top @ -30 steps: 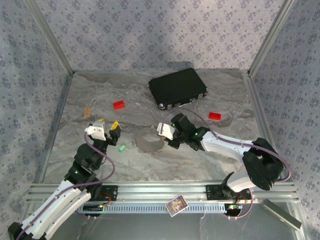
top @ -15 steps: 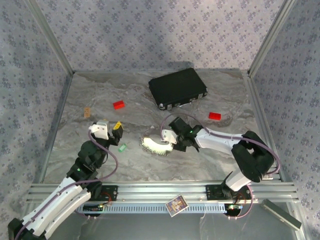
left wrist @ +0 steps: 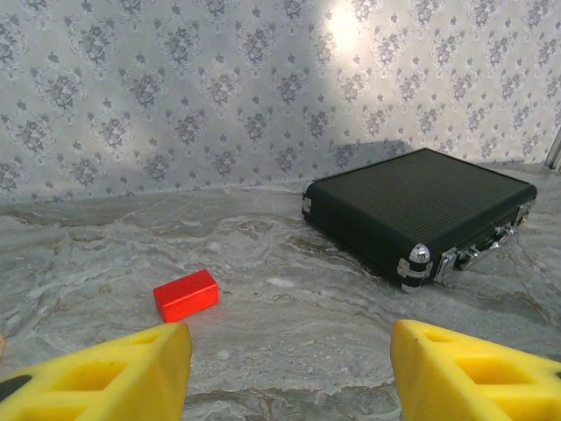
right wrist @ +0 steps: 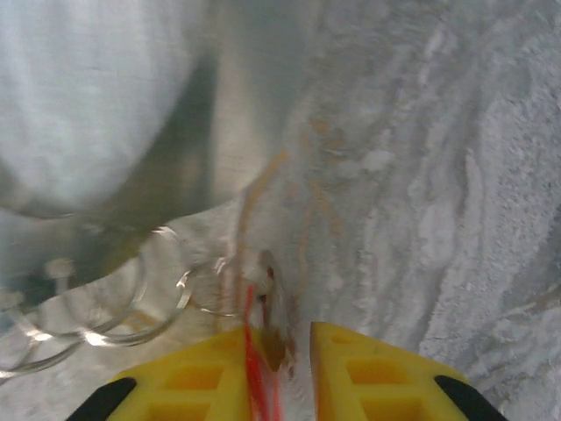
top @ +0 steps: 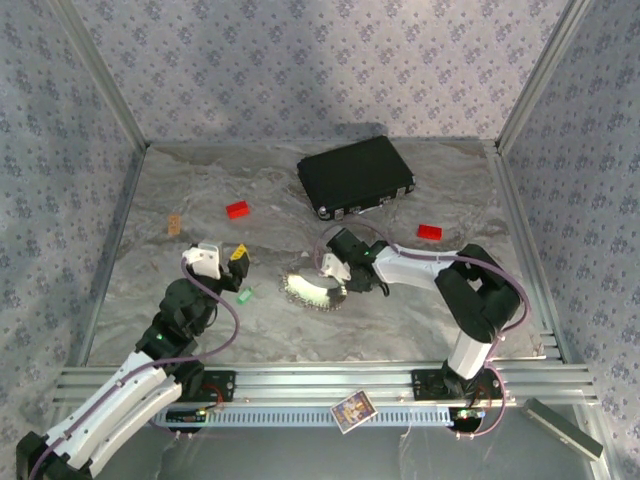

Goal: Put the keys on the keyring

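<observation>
top external | right arm [top: 420, 268] folded left, jaws low at keyring [top: 312, 290]

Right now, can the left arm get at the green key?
Probably yes. The green key lies on bare table close beside the open left tool, nothing between them. The right tool sits at the keyring, clear of that path.

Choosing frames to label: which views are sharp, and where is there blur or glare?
Top external: sharp, the keyring glints. Left wrist: crisp on the case, bright patch on the wall. Right wrist: smeared all over; the red streak at the right claw can't be identified.
</observation>
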Controlling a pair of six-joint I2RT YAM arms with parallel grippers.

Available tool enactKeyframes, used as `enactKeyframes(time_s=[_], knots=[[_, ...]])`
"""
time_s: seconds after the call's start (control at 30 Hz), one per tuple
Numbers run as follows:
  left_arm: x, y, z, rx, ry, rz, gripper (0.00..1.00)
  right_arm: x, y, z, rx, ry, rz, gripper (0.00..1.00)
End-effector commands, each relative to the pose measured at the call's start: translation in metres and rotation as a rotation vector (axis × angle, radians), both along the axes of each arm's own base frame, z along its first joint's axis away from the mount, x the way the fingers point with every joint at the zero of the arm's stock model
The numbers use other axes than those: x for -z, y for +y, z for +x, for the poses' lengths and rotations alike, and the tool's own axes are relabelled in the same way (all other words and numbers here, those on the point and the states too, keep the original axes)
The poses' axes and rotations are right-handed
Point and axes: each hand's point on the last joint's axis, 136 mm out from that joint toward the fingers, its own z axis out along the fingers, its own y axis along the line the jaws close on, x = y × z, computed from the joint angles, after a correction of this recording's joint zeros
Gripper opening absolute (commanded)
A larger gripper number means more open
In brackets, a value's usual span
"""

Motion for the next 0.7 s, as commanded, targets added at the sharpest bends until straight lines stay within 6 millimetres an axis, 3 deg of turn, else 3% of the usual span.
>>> enactKeyframes(time_s=[0.0, 0.1, 0.23, 0.33, 0.5, 0.6, 0.67], knots=[[-0.011, -0.005, 0.001, 0.024, -0.014, -0.022, 0.62, -0.008, -0.015, 0.019, 0.051, -0.066, -0.074, 0.28], [-0.009, -0.010, 0.003, 0.042, 0.012, -0.007, 0.63, -0.020, -0.023, 0.028, 0.089, -0.118, -0.081, 0.33], [-0.003, -0.023, 0.008, 0.091, 0.055, 0.014, 0.63, -0.055, -0.024, 0.033, 0.144, -0.191, 0.020, 0.34], [0.003, -0.036, 0.012, 0.138, 0.098, 0.019, 0.65, -0.092, -0.016, 0.031, 0.203, -0.244, 0.237, 0.34], [0.014, -0.053, 0.020, 0.183, 0.177, 0.015, 0.68, -0.146, 0.006, 0.007, 0.254, -0.261, 0.701, 0.35], [0.024, -0.059, 0.026, 0.184, 0.237, 0.011, 0.68, -0.153, 0.019, -0.014, 0.319, -0.181, 0.949, 0.36], [0.033, -0.061, 0.029, 0.175, 0.296, 0.001, 0.68, -0.145, 0.024, -0.024, 0.432, -0.098, 1.046, 0.36]])
